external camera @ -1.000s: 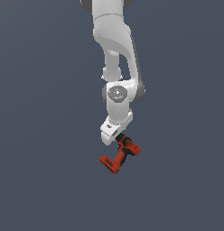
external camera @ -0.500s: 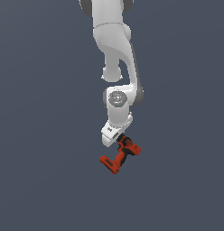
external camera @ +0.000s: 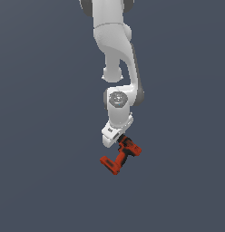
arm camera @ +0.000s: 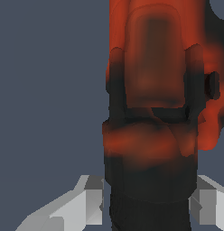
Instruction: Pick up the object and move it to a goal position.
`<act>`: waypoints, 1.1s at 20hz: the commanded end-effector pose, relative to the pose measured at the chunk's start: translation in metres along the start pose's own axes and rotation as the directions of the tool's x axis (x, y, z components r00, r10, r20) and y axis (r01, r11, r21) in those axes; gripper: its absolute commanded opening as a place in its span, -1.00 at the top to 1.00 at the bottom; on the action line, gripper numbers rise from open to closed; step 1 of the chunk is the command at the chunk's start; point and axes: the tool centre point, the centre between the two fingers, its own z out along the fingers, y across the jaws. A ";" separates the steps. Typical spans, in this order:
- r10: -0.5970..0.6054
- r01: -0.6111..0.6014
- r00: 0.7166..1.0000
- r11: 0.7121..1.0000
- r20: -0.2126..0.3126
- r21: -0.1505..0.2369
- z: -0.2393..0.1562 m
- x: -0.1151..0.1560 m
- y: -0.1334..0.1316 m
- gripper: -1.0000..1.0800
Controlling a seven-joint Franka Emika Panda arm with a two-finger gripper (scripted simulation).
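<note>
The white arm point(external camera: 118, 68) hangs down from above against a plain grey-blue backdrop, wrist bent so the gripper point(external camera: 119, 138) points down and toward the exterior view's right. The drill point(external camera: 120, 155) sits right between the fingers point(arm camera: 86, 198), clamped from both sides near its dark end, tilted, with the blocky red base lowest and toward the exterior view's left. In the wrist view the drill fills most of the picture, blurry, with a grey finger on each side of it.
</note>
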 end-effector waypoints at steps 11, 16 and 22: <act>0.000 0.000 1.000 1.000 0.000 -0.001 -0.034 -0.013 -0.001 1.00; -0.001 0.001 1.000 1.000 0.001 -0.001 -0.069 -0.026 -0.003 1.00; -0.001 0.001 1.000 1.000 0.001 0.000 -0.126 -0.047 -0.005 1.00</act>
